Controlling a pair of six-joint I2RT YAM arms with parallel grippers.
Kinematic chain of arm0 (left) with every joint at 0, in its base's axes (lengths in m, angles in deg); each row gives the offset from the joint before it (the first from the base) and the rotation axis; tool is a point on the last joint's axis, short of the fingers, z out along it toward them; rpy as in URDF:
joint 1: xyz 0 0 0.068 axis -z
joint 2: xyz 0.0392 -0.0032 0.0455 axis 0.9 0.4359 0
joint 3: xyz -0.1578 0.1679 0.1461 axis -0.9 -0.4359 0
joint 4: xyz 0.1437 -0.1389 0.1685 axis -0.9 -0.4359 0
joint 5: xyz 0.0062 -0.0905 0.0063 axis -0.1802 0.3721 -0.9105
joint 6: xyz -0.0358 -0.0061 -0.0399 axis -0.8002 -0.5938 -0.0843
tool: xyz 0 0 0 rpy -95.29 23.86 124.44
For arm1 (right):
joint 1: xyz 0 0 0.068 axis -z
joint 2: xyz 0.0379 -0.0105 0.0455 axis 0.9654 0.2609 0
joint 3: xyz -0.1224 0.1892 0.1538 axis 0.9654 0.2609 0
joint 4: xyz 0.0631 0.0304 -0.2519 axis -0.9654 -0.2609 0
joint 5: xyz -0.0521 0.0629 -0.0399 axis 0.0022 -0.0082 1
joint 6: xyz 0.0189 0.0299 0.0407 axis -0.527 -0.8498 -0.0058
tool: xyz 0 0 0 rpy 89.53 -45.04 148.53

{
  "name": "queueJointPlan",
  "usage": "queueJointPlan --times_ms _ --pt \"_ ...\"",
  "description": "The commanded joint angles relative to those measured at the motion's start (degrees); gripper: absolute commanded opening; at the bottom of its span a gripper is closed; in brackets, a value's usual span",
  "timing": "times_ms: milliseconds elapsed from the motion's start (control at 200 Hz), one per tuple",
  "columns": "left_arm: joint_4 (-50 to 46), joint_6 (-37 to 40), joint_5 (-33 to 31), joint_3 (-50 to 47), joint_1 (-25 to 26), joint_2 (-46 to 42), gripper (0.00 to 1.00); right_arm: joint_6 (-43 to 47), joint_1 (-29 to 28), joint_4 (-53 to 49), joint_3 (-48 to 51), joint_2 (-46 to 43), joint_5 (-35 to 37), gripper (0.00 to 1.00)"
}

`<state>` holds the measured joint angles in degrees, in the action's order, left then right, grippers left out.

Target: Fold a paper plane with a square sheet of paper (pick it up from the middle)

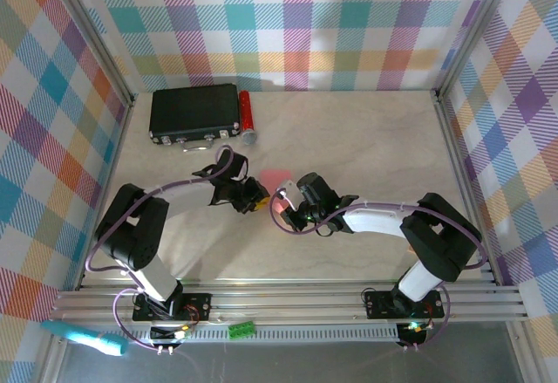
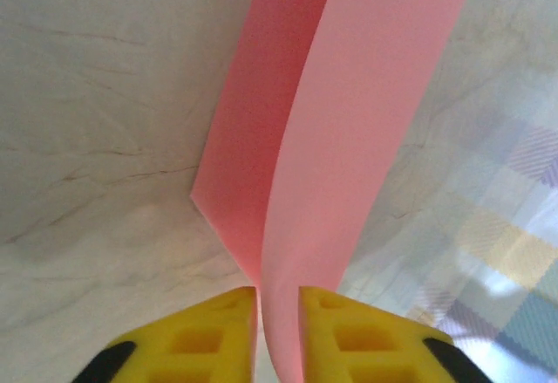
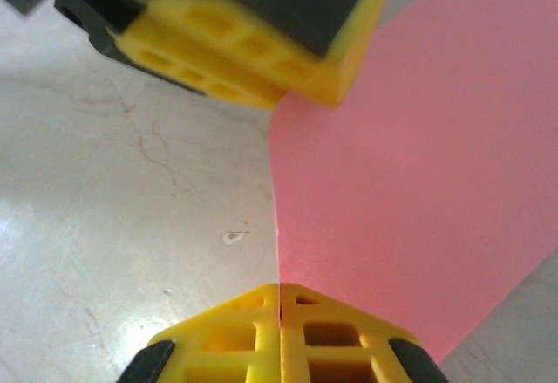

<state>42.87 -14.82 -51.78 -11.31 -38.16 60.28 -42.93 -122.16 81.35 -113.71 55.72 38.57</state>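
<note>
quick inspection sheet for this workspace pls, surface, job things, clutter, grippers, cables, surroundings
surface: pale marbled tabletop, no spills seen
job's things: thin pink-red square paper sheet, bent into two flaps, held at mid-table between both grippers; not yet a plane
clutter: black rectangular box at the far left, small red cylinder with a grey end beside its right side
grippers: left gripper jaws slightly apart, sheet running between them; right gripper shut on the sheet's edge
cables: purple cables loop along both arms
surroundings: colourful plaid walls, aluminium frame rail at the near edge, teal object below it
</note>
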Motion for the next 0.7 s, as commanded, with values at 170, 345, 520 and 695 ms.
queueJointPlan --times_ms 170,345,520,695 --pt "-5.1 6.3 -3.8 2.9 -3.2 -7.8 0.39 -0.5 -0.2 -1.5 2.0 -1.8 -9.5 0.01" --pt "-1.0 6.0 0.5 4.5 -1.9 -2.1 0.36 -1.7 -0.2 -1.9 2.7 -1.9 -14.4 0.0" --pt "-2.8 8.2 0.6 9.0 0.7 5.4 0.27 -3.0 -0.2 -1.8 3.1 -1.5 -14.8 0.0" --pt "-7.2 11.3 -1.8 11.9 2.1 11.2 0.21 -5.2 0.4 -1.2 3.5 -1.7 -13.5 0.0"
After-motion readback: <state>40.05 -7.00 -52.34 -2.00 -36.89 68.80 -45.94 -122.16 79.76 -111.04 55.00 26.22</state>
